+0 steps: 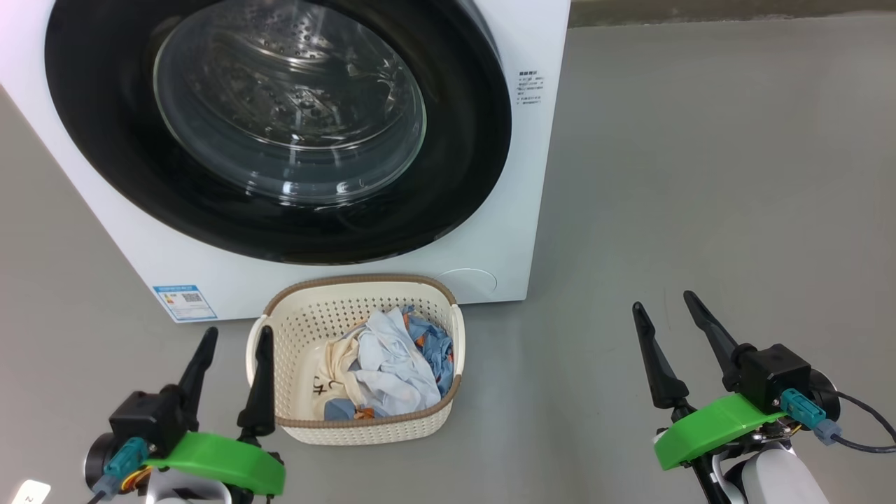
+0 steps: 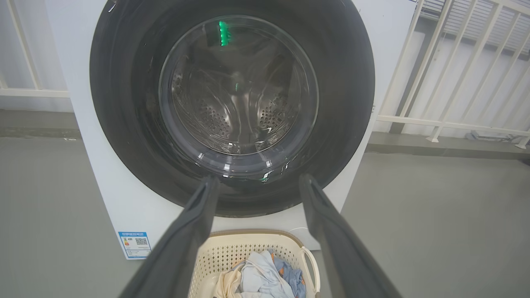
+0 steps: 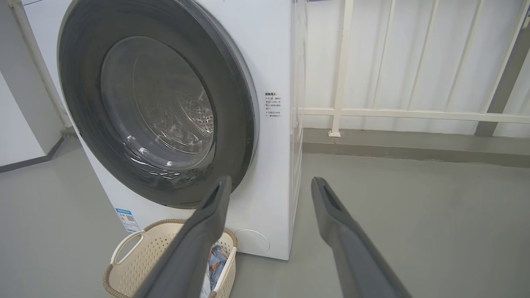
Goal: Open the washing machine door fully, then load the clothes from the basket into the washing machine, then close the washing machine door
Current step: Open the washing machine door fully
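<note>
The white washing machine [image 1: 532, 175] stands ahead with its round black washing machine door [image 1: 105, 140] shut flat against the front; through the glass bowl the steel drum shows. On the floor right before it sits the cream basket [image 1: 301, 329] holding the clothes [image 1: 392, 364], pale blue, cream and denim blue. My left gripper [image 1: 234, 339] hovers open just left of the basket, nothing between its fingers. Well right of the basket, over bare floor, my right gripper [image 1: 665, 304] also stands open and empty. The door [image 2: 124, 103] and basket [image 2: 232, 252] show in the left wrist view, the machine [image 3: 269, 62] in the right wrist view.
Grey floor [image 1: 700, 175] spreads to the right of the machine. A white railing [image 3: 414, 114] on a low kerb runs behind and to the right. A blue label [image 1: 183, 301] marks the machine's lower left corner.
</note>
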